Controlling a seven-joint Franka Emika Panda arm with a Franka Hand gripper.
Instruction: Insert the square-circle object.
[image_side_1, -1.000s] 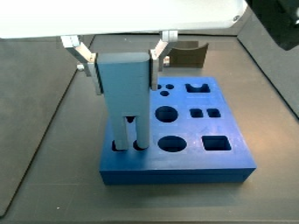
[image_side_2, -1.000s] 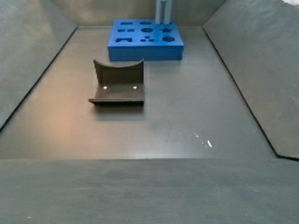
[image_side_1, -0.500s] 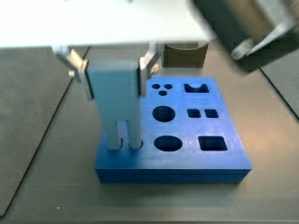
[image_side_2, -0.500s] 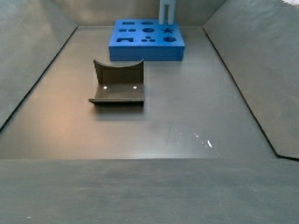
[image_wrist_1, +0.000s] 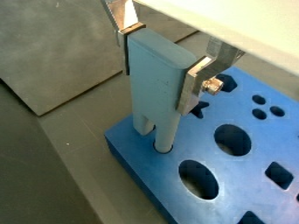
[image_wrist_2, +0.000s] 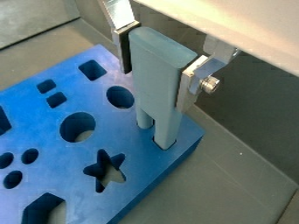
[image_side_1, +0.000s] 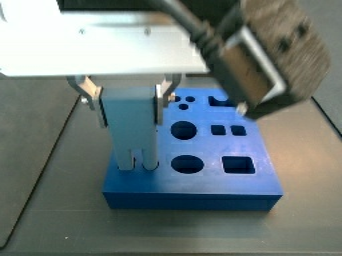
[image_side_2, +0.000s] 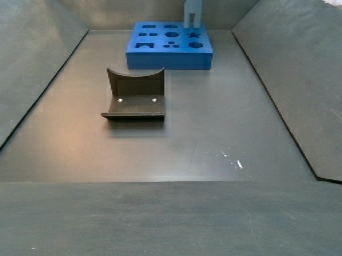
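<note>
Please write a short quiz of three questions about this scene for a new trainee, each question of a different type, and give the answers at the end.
1. True or false: the pincer grips the square-circle object by its two sides.
2. Where do the two pegs of the object stand in both wrist views? A) above the floor beside the board B) at holes near one edge of the dark blue board C) in the star-shaped hole
3. Fill in: in a side view, the dark notched block lies on the floor, ____ from the board.

Key: 1 true; 2 B; 3 apart
</note>
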